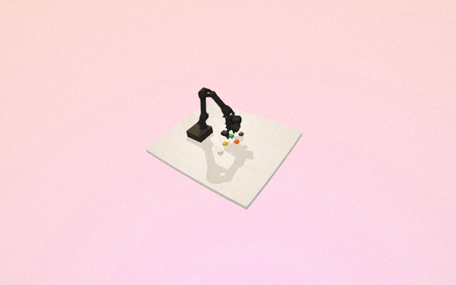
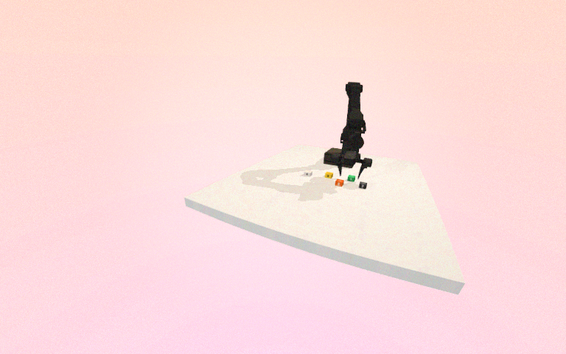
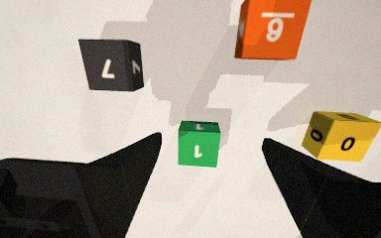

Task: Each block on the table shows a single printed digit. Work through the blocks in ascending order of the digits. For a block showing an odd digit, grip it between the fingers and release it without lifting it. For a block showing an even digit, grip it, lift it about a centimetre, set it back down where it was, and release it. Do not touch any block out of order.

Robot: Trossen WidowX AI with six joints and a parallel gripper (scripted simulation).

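Pale pink and peach backdrop surrounds a white, square-cornered table (image 1: 269, 158) (image 2: 375, 225), its edges visible in the top and exterior views. Black arm (image 1: 203, 107) (image 2: 354, 98) noted on a dark box base (image 1: 193, 135) (image 2: 332, 157), towards the far side in the exterior view. Its shadow lies across the table, to the left of the arm in that view.

Gripper (image 1: 231, 135) (image 2: 349, 177) (image 3: 212, 137): fingers wide apart and pointing down, nothing clamped. In the wrist view, the green block (image 1: 231, 136) (image 2: 351, 178) (image 3: 198, 148), marked 1, sits between the two fingertips with a visible gap on each side. It rests on the table; exact fingertip height cannot be told.

Remaining blocks, placed as seen in the exterior view: yellow block (image 1: 224, 143) (image 2: 329, 175) (image 3: 342, 139), marked 0, left of green; orange block (image 1: 236, 141) (image 2: 339, 182) (image 3: 273, 32), marked with an underlined 6, nearer and slightly left of green; black block (image 1: 241, 133) (image 2: 362, 185) (image 3: 110, 65), marked 7, nearer and right of green; white block (image 1: 220, 152) (image 2: 307, 173), leftmost, its digit too small to read. All five stand apart from one another.
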